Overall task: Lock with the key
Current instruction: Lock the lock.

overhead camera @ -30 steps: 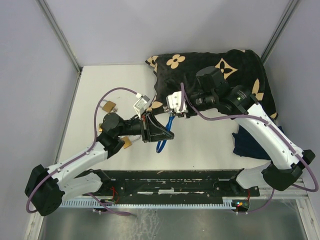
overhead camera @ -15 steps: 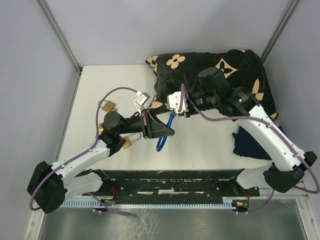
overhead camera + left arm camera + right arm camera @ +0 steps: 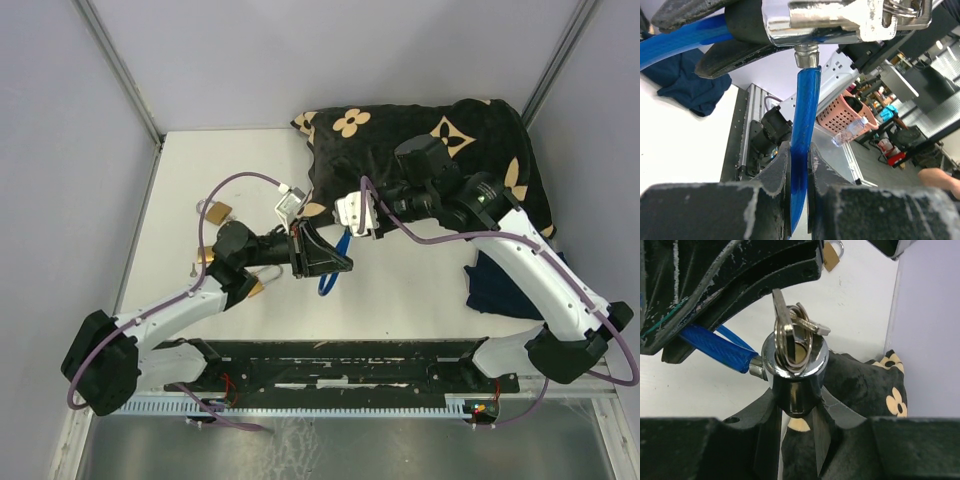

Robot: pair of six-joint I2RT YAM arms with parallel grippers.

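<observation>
Above the middle of the desk (image 3: 220,170), the two arms meet over a cable lock held in the air. The left gripper (image 3: 799,165) has its jaws pressed tight on the blue cable (image 3: 805,110), pinching it a little below the point where it enters the lock's metal body. The right gripper (image 3: 794,410) has its jaws clamped on the chrome lock cylinder (image 3: 794,375), gripping it on both sides. A ring of keys (image 3: 785,325) sits at the end face of the cylinder, with one key standing up and another angled to the side. Whether a key is seated in the keyhole cannot be told.

From overhead, the cable hangs in a blue loop between the two arms, high above the desk surface. The left arm reaches in from the near left corner, and the right arm bends in from the near right. A black cloth (image 3: 400,130) with beige flower shapes lies bunched at the far right of the desk. A dark blue cloth (image 3: 495,285) lies under the right arm. A brass padlock (image 3: 217,211) rests on the desk to the left, apart from both arms.
</observation>
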